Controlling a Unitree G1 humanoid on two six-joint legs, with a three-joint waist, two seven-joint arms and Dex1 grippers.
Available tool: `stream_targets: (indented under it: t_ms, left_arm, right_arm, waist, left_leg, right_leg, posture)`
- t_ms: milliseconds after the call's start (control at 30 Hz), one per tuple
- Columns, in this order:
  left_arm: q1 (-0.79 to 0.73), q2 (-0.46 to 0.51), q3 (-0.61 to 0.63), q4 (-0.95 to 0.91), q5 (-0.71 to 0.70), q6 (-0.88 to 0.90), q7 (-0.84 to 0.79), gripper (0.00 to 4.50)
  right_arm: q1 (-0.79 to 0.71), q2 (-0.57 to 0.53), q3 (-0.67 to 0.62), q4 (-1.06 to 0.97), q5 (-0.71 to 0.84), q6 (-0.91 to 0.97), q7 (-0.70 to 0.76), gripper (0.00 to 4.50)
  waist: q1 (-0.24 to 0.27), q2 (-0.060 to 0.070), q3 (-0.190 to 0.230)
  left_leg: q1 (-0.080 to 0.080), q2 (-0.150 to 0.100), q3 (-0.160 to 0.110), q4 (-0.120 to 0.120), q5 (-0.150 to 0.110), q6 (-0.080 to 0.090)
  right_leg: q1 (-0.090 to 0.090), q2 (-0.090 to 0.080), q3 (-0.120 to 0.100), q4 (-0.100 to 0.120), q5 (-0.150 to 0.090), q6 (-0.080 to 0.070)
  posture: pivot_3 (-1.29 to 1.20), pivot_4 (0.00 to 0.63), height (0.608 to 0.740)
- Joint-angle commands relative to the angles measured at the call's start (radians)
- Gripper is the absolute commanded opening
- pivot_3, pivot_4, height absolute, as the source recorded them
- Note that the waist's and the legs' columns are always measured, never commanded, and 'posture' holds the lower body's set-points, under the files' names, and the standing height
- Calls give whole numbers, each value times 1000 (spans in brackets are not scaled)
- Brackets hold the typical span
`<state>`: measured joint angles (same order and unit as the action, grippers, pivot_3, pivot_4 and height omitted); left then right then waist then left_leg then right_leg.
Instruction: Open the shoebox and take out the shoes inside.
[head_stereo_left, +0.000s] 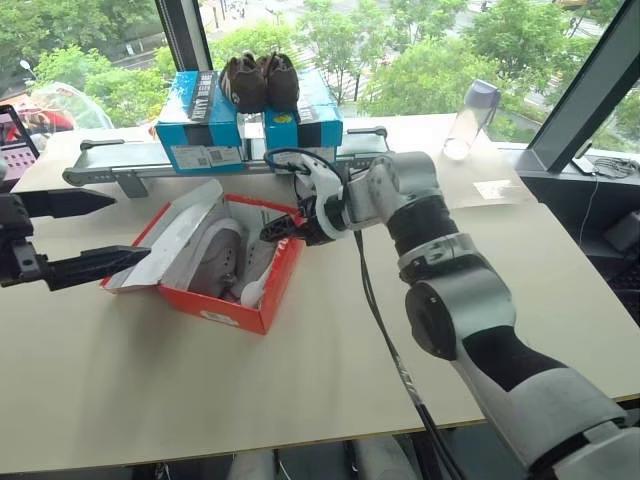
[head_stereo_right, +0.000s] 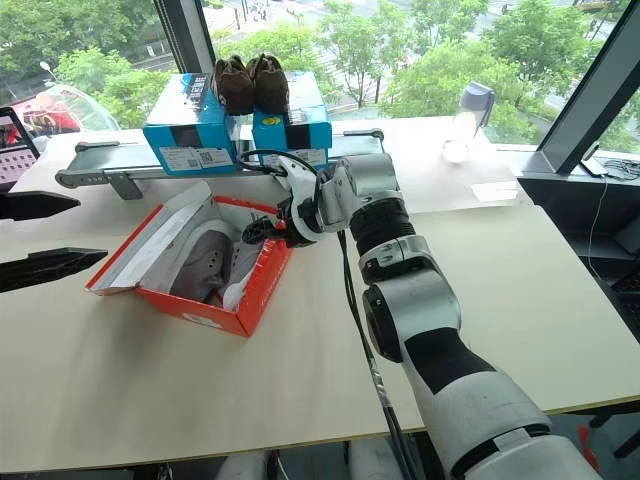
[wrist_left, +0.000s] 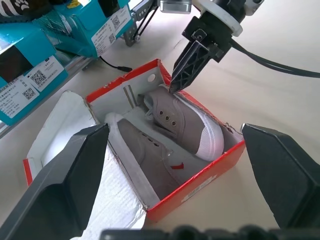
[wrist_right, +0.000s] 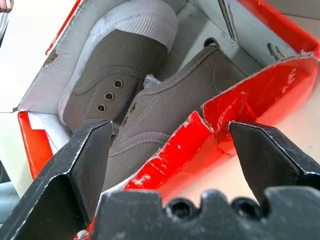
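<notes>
The red cardboard shoebox (head_stereo_left: 235, 300) is sitting open on the pale bench (head_stereo_left: 300, 380), its white-lined lid (head_stereo_left: 175, 235) flopped back. The right pincer (head_stereo_left: 283, 231) is hanging wide open and empty over the box's far side wall, straddling it. The left pincer (head_stereo_left: 85, 232) is gaping empty beside the lid. The light-grey canvas slip-on shoes (wrist_left: 170, 135) are lying along the box's long axis, toes at opposite ends, partly hidden by the walls.
</notes>
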<state>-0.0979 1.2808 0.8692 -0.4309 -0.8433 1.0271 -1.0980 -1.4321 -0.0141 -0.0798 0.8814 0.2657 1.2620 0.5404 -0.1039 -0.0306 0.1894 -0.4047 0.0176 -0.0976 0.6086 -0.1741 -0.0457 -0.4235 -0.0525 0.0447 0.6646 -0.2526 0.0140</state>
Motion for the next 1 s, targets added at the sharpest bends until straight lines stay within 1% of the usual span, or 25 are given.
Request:
stream_targets:
  t_ms: [33,133,233,267,333,433,500,533,600,667,700,733,767,800,833,933,1000]
  left_arm:
    - [-5,22,50,-18,8,9,-6,4500]
    - [-9,25,47,-13,11,9,-6,4500]
    - [-12,30,41,8,30,-7,-8,4500]
    - [-11,28,39,18,41,-16,-8,4500]
    - [-7,23,35,35,63,-31,-6,4500]
    - [11,15,33,54,106,-54,-4,4500]
    - [25,6,36,68,137,-70,-1,4500]
    - [35,-1,44,70,151,-74,-1,4500]
    - [50,-11,54,71,170,-81,-3,4500]
    - [63,-21,66,70,183,-88,-9,4500]
    - [72,-28,75,67,189,-88,-11,4500]
    - [78,-38,86,58,192,-83,-8,4500]
    - [81,-43,92,54,194,-81,-7,4500]
    - [85,-48,97,48,195,-78,-6,4500]
    - [86,-50,99,46,196,-79,-6,4500]
    - [99,-68,118,18,191,-62,4,4500]
    - [113,-79,137,-7,187,-47,9,4500]
  right_arm:
    - [17,19,10,17,2,-37,-6,4474]
    - [12,18,30,-6,-3,-96,26,4474]
    - [9,-3,105,-118,-24,-253,120,4474]
    - [26,-22,166,-183,-42,-349,202,4474]
    - [37,-61,263,-268,-64,-433,329,4474]
    - [23,-99,328,-315,-78,-502,434,4474]
    - [8,-124,377,-337,-85,-561,536,4474]
    - [8,-131,396,-339,-96,-631,581,4474]
    - [4,-134,418,-312,-116,-721,625,4474]
    - [-16,-118,434,-216,-163,-864,619,4474]
    - [-38,-93,419,-141,-172,-975,599,4474]
    - [-71,-68,409,-44,-192,-1130,577,4474]
    - [-98,-49,399,30,-206,-1239,564,4474]
    - [-127,-37,400,102,-229,-1302,546,4474]
    - [-148,-29,402,155,-248,-1339,535,4474]
    - [-229,2,431,311,-343,-1459,424,4474]
    - [-253,20,468,377,-415,-1509,409,4474]
  waist:
    - [-1,0,0]
    - [-4,0,0]
    - [-7,0,0]
    - [-8,1,0]
    - [-8,1,1]
    - [-8,1,1]
    - [-9,1,1]
    - [-8,1,1]
    - [-9,1,1]
    - [-9,1,1]
    - [-9,1,1]
    - [-10,1,1]
    - [-12,1,1]
    - [-13,1,1]
    - [-16,1,1]
    - [-18,1,1]
    - [-18,1,1]
  left_leg:
    - [0,0,0,0,0,0]
    - [1,1,0,0,0,0]
    - [0,1,0,1,0,0]
    - [0,2,0,1,0,0]
    - [-1,2,0,1,0,0]
    - [-2,2,0,0,0,0]
    - [-2,2,0,-1,0,0]
    - [-2,2,0,-1,0,0]
    - [-1,2,0,-1,0,0]
    - [-1,2,0,0,0,0]
    - [-1,2,0,0,0,0]
    - [-1,2,0,0,0,0]
    - [-1,2,0,0,0,0]
    - [-1,3,0,0,0,0]
    - [-1,3,0,0,0,0]
    - [-1,4,0,-1,0,-1]
    - [-1,4,0,-1,0,-1]
  right_leg:
    - [0,0,0,0,0,0]
    - [1,1,0,0,0,1]
    - [0,2,0,0,0,1]
    - [0,2,1,0,0,1]
    - [-1,3,1,0,-1,1]
    - [-1,3,1,0,-1,1]
    - [-2,3,1,0,0,1]
    - [-2,3,1,0,0,1]
    - [-2,3,1,0,0,1]
    - [-2,3,1,0,-1,1]
    - [-2,3,1,0,-1,1]
    - [-2,3,1,0,0,1]
    - [-2,3,1,0,0,1]
    - [-2,3,1,0,0,1]
    - [-2,3,1,0,0,1]
    - [-2,4,1,0,0,0]
    - [-2,4,1,0,3,-4]
  posture:
    - [0,150,740]
    - [0,150,740]
    - [0,150,740]
    - [0,150,740]
    - [0,150,740]
    - [0,150,740]
    - [0,150,740]
    - [0,150,740]
    - [0,150,740]
    - [0,150,740]
    - [0,150,740]
    - [0,150,740]
    - [0,150,740]
    - [0,150,740]
    - [0,150,740]
    - [0,150,740]
    - [0,150,740]
